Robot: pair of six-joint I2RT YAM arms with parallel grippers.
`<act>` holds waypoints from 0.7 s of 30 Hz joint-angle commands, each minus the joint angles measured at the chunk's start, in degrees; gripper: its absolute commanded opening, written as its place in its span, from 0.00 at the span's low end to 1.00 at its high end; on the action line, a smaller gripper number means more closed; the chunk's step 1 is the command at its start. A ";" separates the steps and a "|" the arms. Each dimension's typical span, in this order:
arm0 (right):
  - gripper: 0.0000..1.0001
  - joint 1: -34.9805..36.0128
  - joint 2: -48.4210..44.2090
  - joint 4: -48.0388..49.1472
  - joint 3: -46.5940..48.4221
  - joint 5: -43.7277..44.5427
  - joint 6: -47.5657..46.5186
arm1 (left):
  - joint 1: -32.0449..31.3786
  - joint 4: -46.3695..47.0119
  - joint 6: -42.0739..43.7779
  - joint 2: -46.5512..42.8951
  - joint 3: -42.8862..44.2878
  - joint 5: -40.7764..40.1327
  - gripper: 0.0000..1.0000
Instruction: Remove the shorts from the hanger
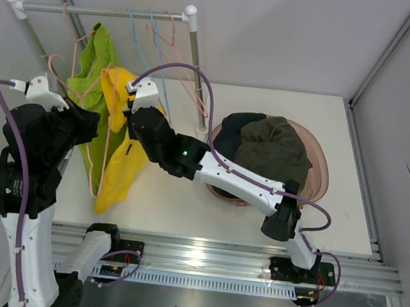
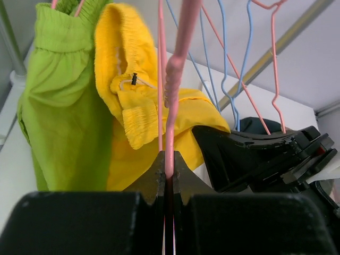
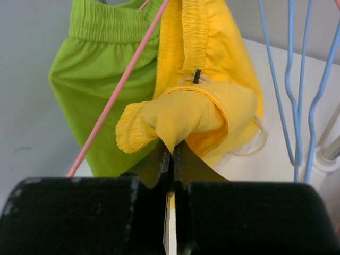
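Note:
The yellow shorts hang on a pink hanger from the rack, beside the lime green shorts. My left gripper is shut on the pink hanger's wire. My right gripper is shut on a bunched fold of the yellow shorts, just below their waistband. The lime green shorts hang behind on the left. The black shorts and dark olive-grey shorts lie piled at the right. No orange shorts show.
Several empty blue and pink hangers hang on the rack's rail, right of the shorts. The rack's upright post stands on the table. The pile rests in a round tan basket. Walls close the back and right.

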 commanded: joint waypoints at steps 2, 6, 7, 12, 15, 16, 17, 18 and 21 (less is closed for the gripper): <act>0.00 0.94 -8.58 5.93 -8.98 1.21 -1.77 | -0.35 2.98 -4.25 -2.07 -7.68 8.70 0.00; 0.00 1.37 -12.52 1.20 -10.47 0.78 -0.02 | -0.35 2.37 -2.16 -3.23 -9.11 4.87 0.00; 0.00 2.16 -13.85 0.84 -11.61 0.60 0.16 | -0.44 1.50 -1.45 -2.87 -7.98 3.38 0.00; 0.00 11.99 -25.53 11.97 -31.68 12.15 -5.54 | -0.35 1.75 2.33 -2.25 -3.40 -6.46 0.00; 0.00 16.31 -34.23 21.30 -40.07 18.50 -10.20 | -0.44 2.37 3.30 -2.52 -3.66 -7.97 0.00; 0.00 16.23 -37.56 21.93 -40.45 19.31 -11.69 | -0.35 3.07 3.39 -3.13 -5.40 -7.71 0.00; 0.00 15.88 -38.90 21.93 -40.37 20.10 -12.92 | -0.35 3.51 3.30 -3.48 -6.03 -7.28 0.00; 0.00 15.44 -40.21 22.37 -40.10 20.98 -15.20 | -0.44 4.03 3.22 -4.01 -6.55 -6.14 0.00; 0.00 11.15 -44.09 25.80 -39.75 21.96 -23.03 | -0.35 6.06 3.13 -6.29 -10.68 -4.55 0.00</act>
